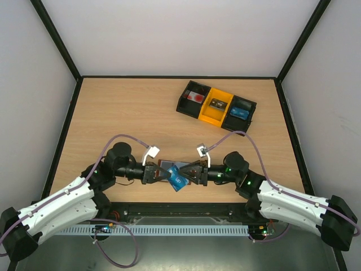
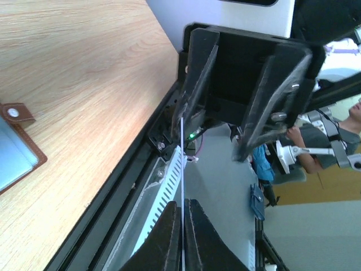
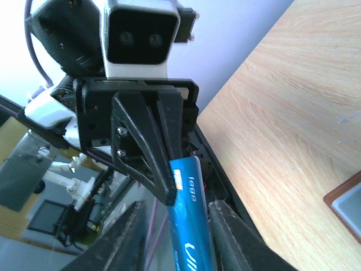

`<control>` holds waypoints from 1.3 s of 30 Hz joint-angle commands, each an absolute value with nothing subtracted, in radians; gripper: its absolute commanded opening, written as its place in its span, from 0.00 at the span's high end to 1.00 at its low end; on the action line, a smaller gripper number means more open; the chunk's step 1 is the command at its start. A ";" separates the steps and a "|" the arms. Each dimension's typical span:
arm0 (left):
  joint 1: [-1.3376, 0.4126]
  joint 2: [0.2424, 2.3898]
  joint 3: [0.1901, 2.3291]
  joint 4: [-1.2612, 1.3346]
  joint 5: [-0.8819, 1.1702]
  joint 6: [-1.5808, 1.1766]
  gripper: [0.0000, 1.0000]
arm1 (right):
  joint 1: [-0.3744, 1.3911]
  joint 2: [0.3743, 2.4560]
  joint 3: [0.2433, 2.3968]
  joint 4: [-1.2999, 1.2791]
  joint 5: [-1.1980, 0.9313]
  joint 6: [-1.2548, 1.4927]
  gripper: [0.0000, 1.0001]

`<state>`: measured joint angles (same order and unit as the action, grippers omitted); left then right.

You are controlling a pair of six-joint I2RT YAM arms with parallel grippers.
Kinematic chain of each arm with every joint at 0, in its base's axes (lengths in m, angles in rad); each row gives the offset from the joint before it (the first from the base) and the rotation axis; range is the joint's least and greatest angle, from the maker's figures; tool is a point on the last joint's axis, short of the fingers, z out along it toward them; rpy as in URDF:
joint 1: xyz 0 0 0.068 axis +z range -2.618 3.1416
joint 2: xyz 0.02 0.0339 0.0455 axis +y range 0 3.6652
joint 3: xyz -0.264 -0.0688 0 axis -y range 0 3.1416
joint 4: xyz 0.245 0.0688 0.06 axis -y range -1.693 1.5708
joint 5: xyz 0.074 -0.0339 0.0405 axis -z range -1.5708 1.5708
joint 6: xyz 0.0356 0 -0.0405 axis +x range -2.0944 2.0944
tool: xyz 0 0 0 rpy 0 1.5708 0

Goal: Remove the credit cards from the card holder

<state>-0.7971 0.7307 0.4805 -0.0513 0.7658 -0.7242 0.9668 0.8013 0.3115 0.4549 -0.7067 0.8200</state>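
Card holder [image 1: 166, 165] lies open on the worktop [image 1: 113, 113] at 6 o'clock, near the front edge, grey-blue inside up. Both tools meet right by it. Left tool [image 2: 181, 210] is clenched on a thin blue credit card [image 3: 189, 226], seen edge-on betw. its fingers. The card is out of the holder, up in the air. Right tool [image 3: 177, 210] is released, fingers apart w/ the card betw. them. Black & yellow tray [image 1: 217, 107] sits at 1 o'clock, well apart.

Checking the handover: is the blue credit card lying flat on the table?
No, the blue credit card is pinched in the left end effector, off the tabletop.
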 commanded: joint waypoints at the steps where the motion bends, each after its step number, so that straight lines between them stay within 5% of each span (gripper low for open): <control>1: -0.785 0.711 0.458 0.005 0.697 -0.778 0.97 | 0.969 0.741 0.283 0.492 -0.584 0.853 0.61; 7: -0.773 0.683 0.455 0.028 0.555 -0.834 0.97 | 0.968 0.718 0.256 0.513 -0.428 0.928 0.29; 10: -0.773 0.671 0.441 0.087 0.456 -0.905 0.97 | 0.968 0.727 0.245 0.546 -0.363 0.982 0.23; 16: -0.773 0.650 0.390 0.271 0.331 -1.011 0.97 | 0.969 0.787 0.213 0.686 -0.306 1.108 0.24; 23: -0.772 0.659 0.331 0.453 0.214 -1.110 0.97 | 0.969 0.860 0.198 0.866 -0.317 1.195 0.37; 39: -0.772 0.732 0.318 0.587 0.205 -1.199 0.97 | 0.969 0.994 0.263 0.992 -0.256 1.249 0.51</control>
